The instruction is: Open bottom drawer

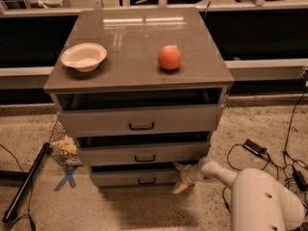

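- The gripper (178, 177) sits low at the front right corner of the cabinet (139, 42), just above the floor. It is at the right end of the bottom drawer (130, 177).
- Its 2 tan fingers (177, 166) stand apart, 1 above the other, so they appear to straddle the end of that panel. I cannot tell whether either one touches it.
- My reading is that the hold is taken on the panel's edge and not on the small black bar handle (146, 181), which lies free to the left of the gripper.
- The white arm (260, 198) reaches in from the lower right, slanting steeply down toward the floor, because the target is the lowest of the 3 fronts.
- The bottom drawer shows a thin dark gap above it, so it seems only slightly out, with most of the pull still to do.
- The middle drawer (110, 154) and top drawer (96, 121) also stand a little proud, overhanging the gripper's working space.
- On the cabinet top rest a cream bowl (83, 57) and a round orange-red fruit (169, 57), well apart. A hard tug might set the fruit rolling.
- On the floor to the left are a blue tape X (67, 177), a black pole (26, 182) and a wire basket (61, 146).
- Cables (284, 155) trail near the arm on the right. Nothing appears to lie directly in front of the drawer.
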You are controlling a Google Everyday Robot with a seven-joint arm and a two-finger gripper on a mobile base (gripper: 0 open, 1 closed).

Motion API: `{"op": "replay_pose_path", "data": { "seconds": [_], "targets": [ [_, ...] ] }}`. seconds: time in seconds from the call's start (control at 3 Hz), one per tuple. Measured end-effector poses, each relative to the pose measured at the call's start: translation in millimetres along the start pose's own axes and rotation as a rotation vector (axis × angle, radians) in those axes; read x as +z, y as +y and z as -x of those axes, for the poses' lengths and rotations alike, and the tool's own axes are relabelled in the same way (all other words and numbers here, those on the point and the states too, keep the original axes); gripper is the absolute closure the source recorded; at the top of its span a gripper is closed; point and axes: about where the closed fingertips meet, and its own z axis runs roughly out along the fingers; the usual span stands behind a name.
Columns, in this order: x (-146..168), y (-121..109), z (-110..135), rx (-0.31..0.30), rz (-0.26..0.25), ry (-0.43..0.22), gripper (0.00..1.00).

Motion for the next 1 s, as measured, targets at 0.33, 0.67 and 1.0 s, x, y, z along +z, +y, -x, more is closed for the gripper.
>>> {"op": "replay_pose_path", "data": {
  "seconds": [0.33, 0.67, 1.0],
  "targets": [
    [8.5, 9.1, -2.3, 0.005, 0.047, 0.009, 0.41],
    [7.2, 8.6, -1.4, 0.005, 0.047, 0.009, 0.44],
    [4.8, 7.8, 0.5, 0.005, 0.047, 0.009, 0.46]
  ]
}}
